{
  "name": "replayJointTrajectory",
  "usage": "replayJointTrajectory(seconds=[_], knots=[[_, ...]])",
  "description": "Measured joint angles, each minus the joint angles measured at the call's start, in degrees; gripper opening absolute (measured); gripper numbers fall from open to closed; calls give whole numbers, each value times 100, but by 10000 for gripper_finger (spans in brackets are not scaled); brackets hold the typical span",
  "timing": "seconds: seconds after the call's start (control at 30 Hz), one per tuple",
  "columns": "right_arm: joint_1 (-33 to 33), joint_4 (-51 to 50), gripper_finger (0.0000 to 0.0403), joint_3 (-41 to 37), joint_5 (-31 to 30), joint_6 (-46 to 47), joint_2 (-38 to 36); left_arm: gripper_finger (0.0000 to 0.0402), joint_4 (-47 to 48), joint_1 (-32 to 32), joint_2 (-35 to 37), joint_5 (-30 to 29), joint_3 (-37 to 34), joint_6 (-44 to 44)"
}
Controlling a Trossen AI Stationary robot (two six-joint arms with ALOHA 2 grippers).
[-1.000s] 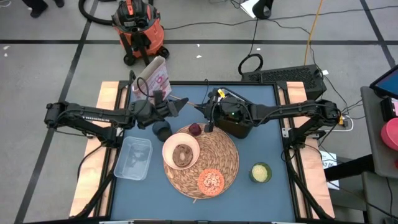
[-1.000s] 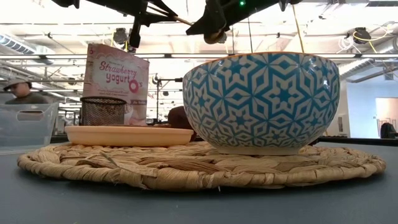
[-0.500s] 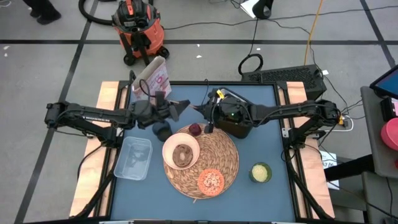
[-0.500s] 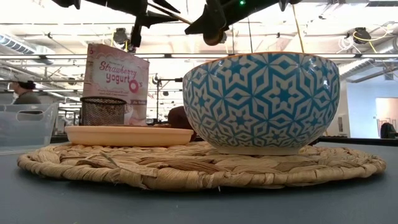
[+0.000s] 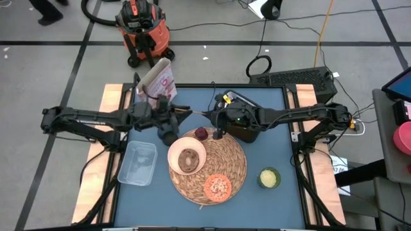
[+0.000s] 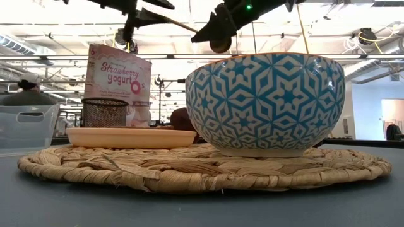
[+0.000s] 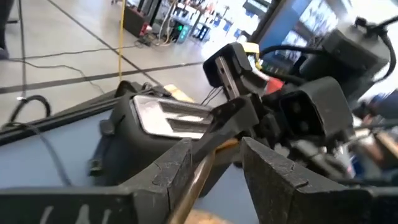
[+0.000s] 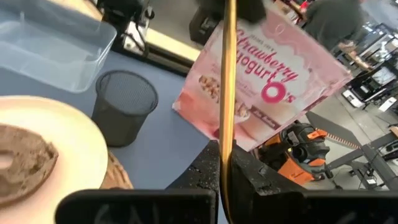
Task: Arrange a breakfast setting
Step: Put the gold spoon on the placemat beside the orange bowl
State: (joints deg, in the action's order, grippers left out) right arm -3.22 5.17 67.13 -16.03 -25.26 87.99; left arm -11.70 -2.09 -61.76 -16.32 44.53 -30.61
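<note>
The right gripper (image 5: 215,117) is hanging above the far edge of the round woven straw placemat (image 5: 234,174), its fingers pinched tight on one end of the wooden spoon (image 8: 227,81), which is slanting upward through the air toward the left arm. The left gripper (image 7: 214,165) is facing it from just beside, its fingers standing slightly apart on either side of the spoon's other end, so the stick is passing between them without being clamped. Below them, the small dark-red fruit (image 5: 201,133) is sitting on the mat's far edge, the cream bowl (image 5: 187,156) and the small orange dish (image 5: 218,187) are resting on the mat, and the dark cup (image 5: 167,135) is standing on the bench (image 5: 270,138) just beside the mat. The pink-white cereal box (image 5: 158,79) is standing at the bench's far left.
</note>
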Motion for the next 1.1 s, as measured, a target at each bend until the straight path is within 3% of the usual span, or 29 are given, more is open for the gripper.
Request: replayJointTrajectory(seconds=[0.2,0.5,0.83,1.1], knots=[[-4,-519,6,-2,36,8,0,145,952,2,602,-2,-2,423],[-2,-1972,6,-4,1267,137,-74,145,1351,2,1100,0,2,642],[-4,-3636,6,-2,2040,-202,-793,145,1365,23,793,14,2,628],[-4,-4418,6,-2,3150,-205,-1145,145,475,110,17,719,2,73]])
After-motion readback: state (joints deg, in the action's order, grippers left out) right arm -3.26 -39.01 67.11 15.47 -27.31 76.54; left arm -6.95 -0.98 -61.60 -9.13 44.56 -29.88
